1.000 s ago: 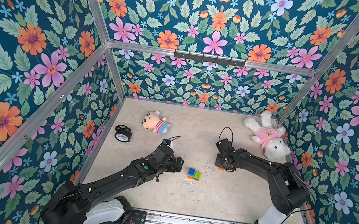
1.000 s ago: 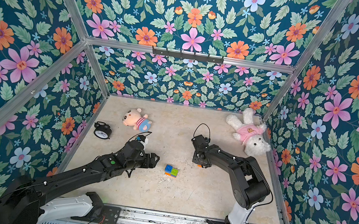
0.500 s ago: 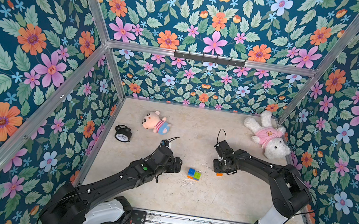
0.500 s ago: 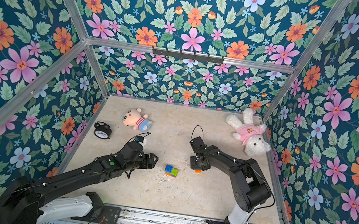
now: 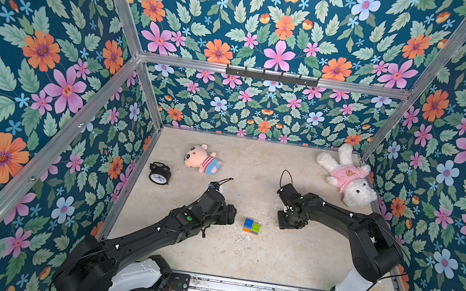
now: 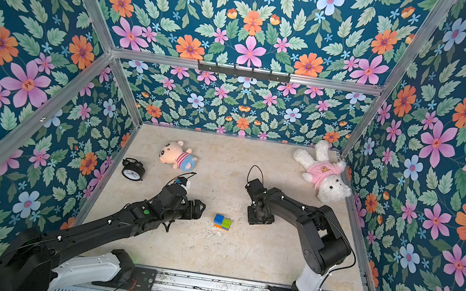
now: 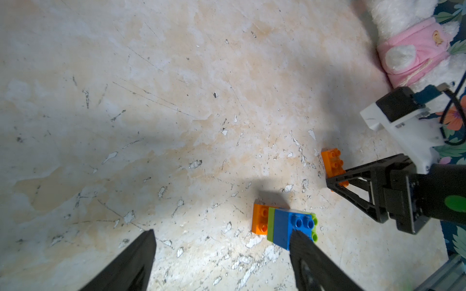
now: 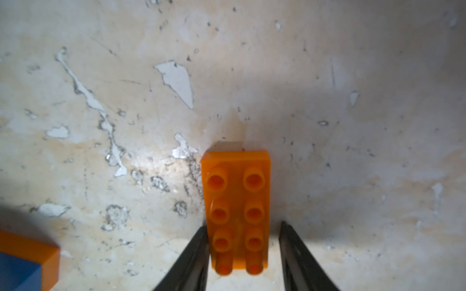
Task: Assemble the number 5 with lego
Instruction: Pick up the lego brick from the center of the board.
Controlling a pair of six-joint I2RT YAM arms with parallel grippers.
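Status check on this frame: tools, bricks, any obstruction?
Left tool open, near the part-built stack. Right tool open, astride the loose orange brick, studs up, not gripped. Nothing between brick and stack.

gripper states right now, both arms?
Left gripper: open, holding nothing.
Right gripper: open, jaws straddling the loose orange brick, with a gap at one side; not gripping it.
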